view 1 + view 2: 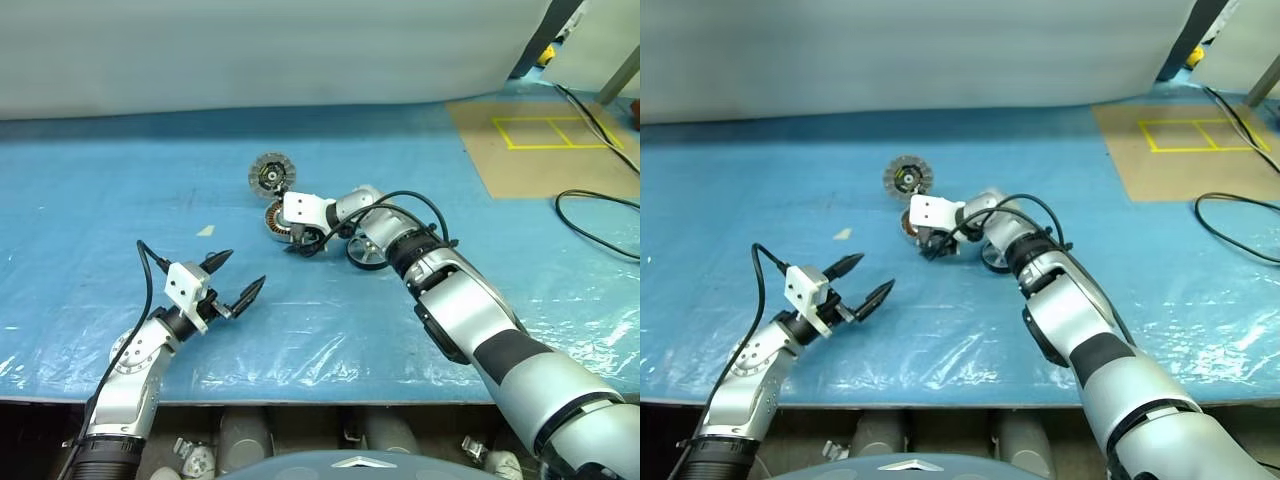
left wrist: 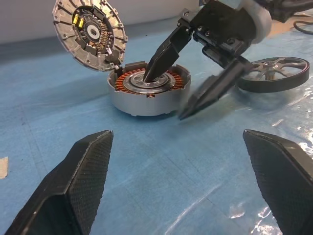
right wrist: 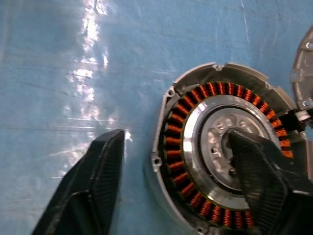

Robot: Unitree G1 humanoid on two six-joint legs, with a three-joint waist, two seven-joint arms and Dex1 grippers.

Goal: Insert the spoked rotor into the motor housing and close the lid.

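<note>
A: So, which step was in hand there?

B: By my reading, the insertion was not done yet. In the left wrist view the spoked rotor (image 2: 149, 84) lay on the sheet to the right of the motor housing (image 2: 142, 100), copper windings ringed by the grey wall, just above the centre of the frame. What remained was inserting the rotor, then closing the lid (image 2: 89, 33), which stood tilted up at the upper left, hinged at the housing's rim.

A: And the right gripper (image 2: 178, 90)?

B: Its jaws were spread, holding nothing. One black finger (image 2: 164, 54) had its tip on the housing's silver hub, while the other came down outside the housing wall, on the blue sheet (image 2: 146, 161). So the jaws straddled the wall.

A: The left gripper (image 1: 232, 281)?

B: Wide open and empty, at the lower left of the head view, well apart from the housing and pointing toward it.

A: What did the next move call for?

B: I'd judge the jaws had to close on the housing wall first, and the rotor had to go in before the lid was tipped over onto the rim. The loose spoked rotor (image 2: 274, 73) lay close at the right, near enough to be bumped.
</note>
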